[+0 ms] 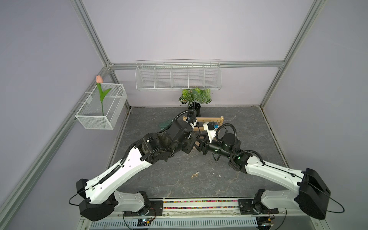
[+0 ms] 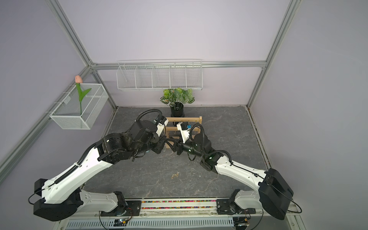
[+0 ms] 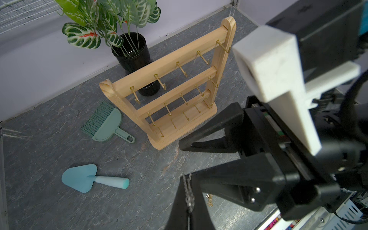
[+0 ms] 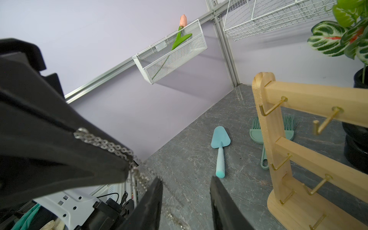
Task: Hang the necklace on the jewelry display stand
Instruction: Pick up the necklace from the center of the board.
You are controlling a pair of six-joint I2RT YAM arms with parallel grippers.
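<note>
The necklace (image 3: 189, 191) is a silver chain pinched between the tips of my left gripper (image 3: 188, 179), which is shut on it. It drapes over the left gripper's finger (image 4: 59, 151) and hangs down from the tip. My right gripper (image 4: 186, 183) stands open directly facing it, tips almost touching the left one, and a strand of the chain (image 4: 174, 220) dangles inside its gap close to one finger. The wooden jewelry display stand (image 1: 209, 120) (image 3: 169, 89) stands upright just behind both grippers, with bare gold hooks. In both top views the grippers meet in front of its base (image 2: 166, 142).
A green hand brush (image 3: 105, 123) and a blue trowel (image 3: 83, 178) lie left of the stand. A potted plant (image 1: 196, 97) stands behind it. A gold chain (image 1: 194, 175) lies on the table near the front. Wire baskets (image 1: 178, 76) and a mesh basket (image 1: 101, 107) hang on the walls.
</note>
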